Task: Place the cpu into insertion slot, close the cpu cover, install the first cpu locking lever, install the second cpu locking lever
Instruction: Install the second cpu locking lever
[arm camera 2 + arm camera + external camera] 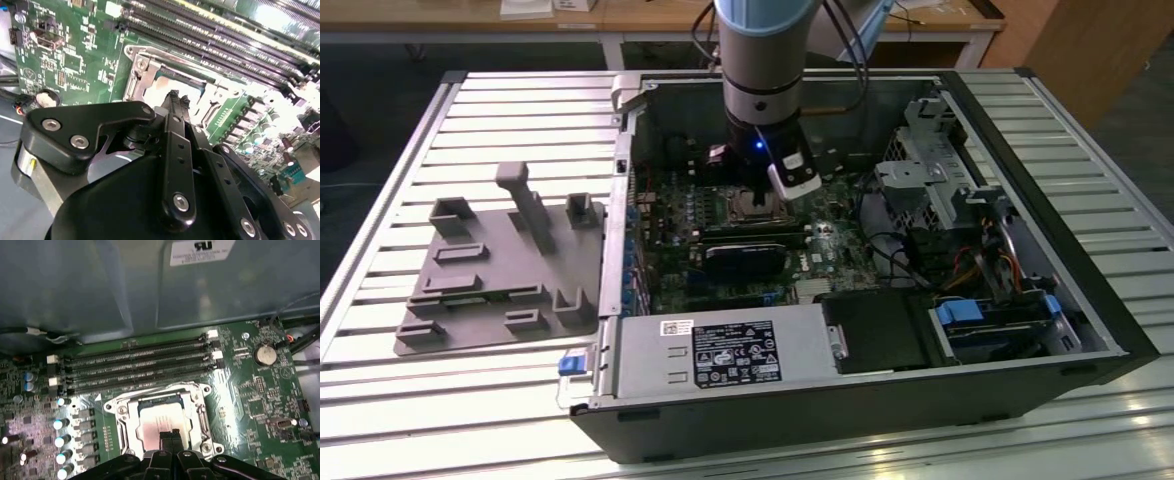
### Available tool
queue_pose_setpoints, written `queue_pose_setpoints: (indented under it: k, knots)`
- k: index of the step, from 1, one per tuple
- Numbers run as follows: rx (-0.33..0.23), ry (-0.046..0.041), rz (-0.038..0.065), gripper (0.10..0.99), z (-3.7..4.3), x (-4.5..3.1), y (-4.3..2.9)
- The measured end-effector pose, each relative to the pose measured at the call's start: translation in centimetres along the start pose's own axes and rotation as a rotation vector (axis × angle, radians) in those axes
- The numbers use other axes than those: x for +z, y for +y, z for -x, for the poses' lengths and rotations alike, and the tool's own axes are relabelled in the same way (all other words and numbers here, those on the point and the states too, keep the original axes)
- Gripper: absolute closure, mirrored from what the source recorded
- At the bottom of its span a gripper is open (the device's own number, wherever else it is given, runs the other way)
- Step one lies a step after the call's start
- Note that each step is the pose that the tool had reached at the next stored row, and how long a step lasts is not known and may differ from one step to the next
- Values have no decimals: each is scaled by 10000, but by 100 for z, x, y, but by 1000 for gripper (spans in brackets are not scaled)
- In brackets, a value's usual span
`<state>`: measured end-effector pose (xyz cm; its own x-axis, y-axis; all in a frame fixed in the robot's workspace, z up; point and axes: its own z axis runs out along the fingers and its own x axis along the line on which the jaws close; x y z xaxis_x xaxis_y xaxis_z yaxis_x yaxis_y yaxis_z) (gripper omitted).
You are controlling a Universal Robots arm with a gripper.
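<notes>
Insertion slot (162,420): holds the cpu (164,422), pale face up, cpu cover (196,412) framing it.
Pincer (170,434): fingers pressed together, tips over the cpu's near edge.
Room: memory slots (135,365) flank the socket.

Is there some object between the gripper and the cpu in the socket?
Nothing visible stands between them. In the first wrist view the gripper is directly over the cpu, which lies in the insertion slot, with its fingertips pressed together at the chip's face. Whether they touch it cannot be told.
</notes>
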<state>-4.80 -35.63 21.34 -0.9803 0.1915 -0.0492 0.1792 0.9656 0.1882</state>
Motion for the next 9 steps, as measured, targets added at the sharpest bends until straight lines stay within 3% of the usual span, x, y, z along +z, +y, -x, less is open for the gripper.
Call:
queue_pose_setpoints:
  k: [3,9]
  knots:
    - [-6,-12,-66,980,-4,3,18]
    - [-8,-16,-89,980,-4,3,19]
